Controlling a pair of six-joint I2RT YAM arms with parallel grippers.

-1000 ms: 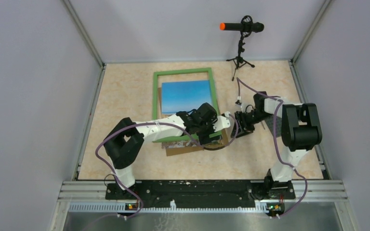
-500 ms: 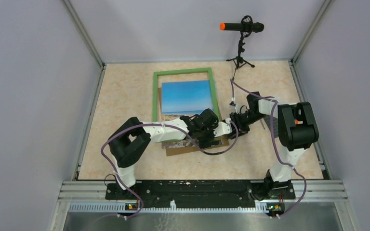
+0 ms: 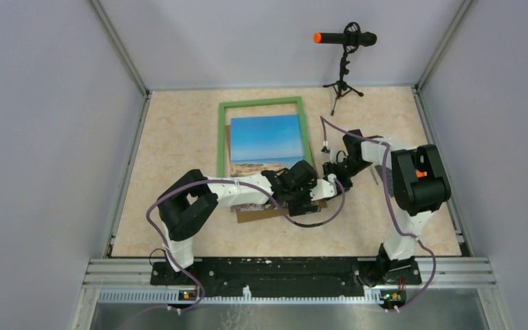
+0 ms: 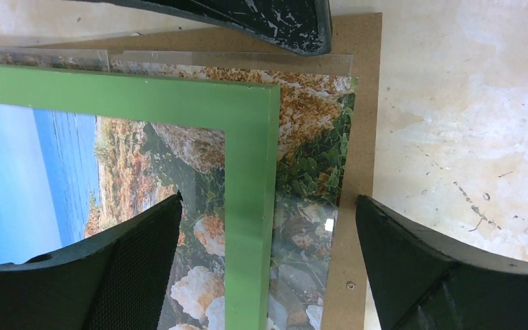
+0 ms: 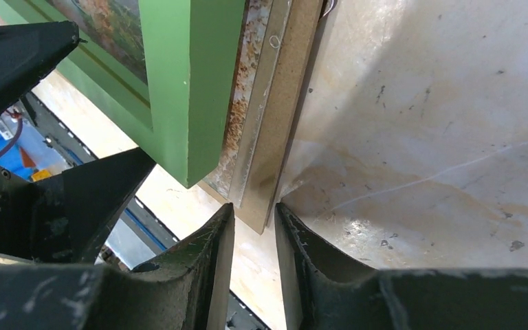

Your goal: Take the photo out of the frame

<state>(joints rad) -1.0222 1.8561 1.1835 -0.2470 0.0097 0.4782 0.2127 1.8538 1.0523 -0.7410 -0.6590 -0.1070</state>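
The frame lies face up on the table, green border on top. The photo shows blue sky and sea inside it. In the left wrist view the frame's green corner lies shifted over the photo's rocky part, a clear sheet and the brown backboard. My left gripper is open and straddles the border and backboard edge; it shows in the top view. My right gripper is closed to a narrow gap with the backboard's corner between its tips, beside the frame.
A microphone on a small tripod stands at the back right. Grey walls enclose the table on three sides. A metal rail runs along the near edge by the arm bases.
My right gripper has moved left to the frame's near right corner. My left gripper has shifted slightly nearer along that corner, and its arm has folded lower.
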